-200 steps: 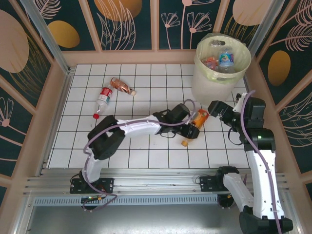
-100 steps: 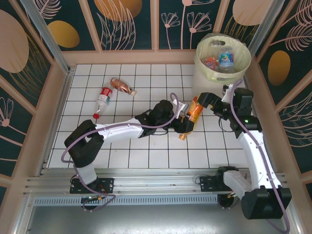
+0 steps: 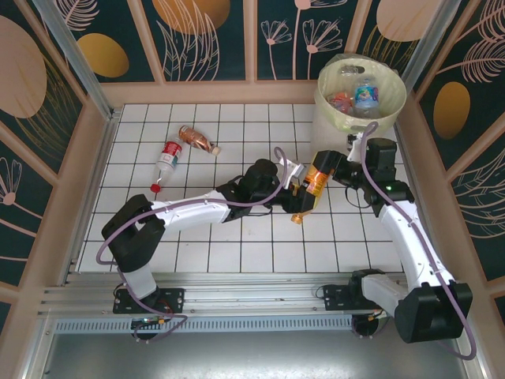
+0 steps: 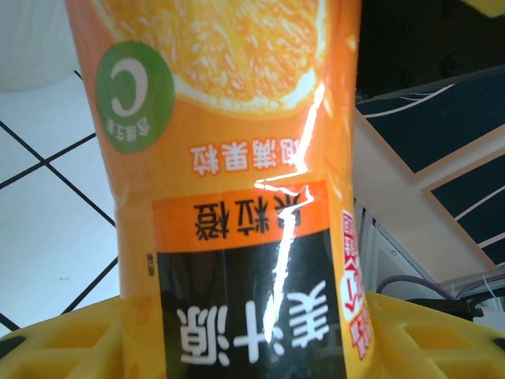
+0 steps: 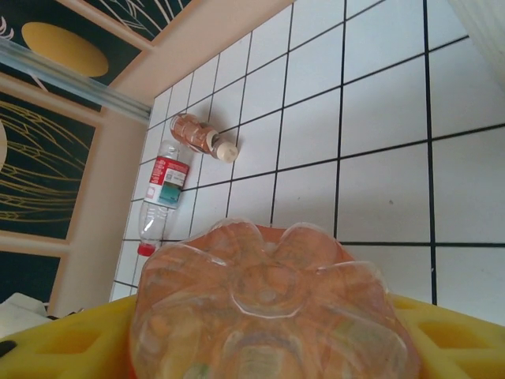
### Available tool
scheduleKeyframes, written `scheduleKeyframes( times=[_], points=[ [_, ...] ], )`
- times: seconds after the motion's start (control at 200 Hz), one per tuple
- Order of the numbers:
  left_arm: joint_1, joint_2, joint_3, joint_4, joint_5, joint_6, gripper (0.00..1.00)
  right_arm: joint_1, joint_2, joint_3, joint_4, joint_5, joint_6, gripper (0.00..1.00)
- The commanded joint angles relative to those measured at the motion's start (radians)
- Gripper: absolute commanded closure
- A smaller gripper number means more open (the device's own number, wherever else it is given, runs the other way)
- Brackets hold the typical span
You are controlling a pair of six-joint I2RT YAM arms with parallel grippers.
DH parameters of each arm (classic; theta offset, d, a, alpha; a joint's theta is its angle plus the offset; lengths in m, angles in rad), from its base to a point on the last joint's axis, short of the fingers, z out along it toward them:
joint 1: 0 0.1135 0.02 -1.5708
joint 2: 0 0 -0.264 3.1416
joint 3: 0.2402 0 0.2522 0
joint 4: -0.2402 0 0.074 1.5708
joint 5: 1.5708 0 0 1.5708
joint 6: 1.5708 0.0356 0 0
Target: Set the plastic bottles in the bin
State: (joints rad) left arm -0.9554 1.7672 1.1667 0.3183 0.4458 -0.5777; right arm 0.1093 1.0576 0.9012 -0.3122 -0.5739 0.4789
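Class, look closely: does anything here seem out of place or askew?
The orange bottle sits aslant between both arms' jaws, mid-table. Two bottles lie on their sides on the far-left tiles, outside the bin.

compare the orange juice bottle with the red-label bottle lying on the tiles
The orange juice bottle is orange with an orange-fruit label; the red-label bottle is clear with a mostly red label. The orange juice bottle sits tilted between the left tool and the right tool; the red-label bottle lies free on the tiles, touched by nothing. Both are small capped plastic bottles outside the bin.
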Motion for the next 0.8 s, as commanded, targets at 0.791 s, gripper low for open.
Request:
scheduleKeyframes(
  times=[0.791],
  points=[
    [0.011,-0.305,-0.087,0.073,-0.228,0.189,0.01,0.000,0.099,0.504,0.206,0.438,-0.150,0.40]
  ],
)
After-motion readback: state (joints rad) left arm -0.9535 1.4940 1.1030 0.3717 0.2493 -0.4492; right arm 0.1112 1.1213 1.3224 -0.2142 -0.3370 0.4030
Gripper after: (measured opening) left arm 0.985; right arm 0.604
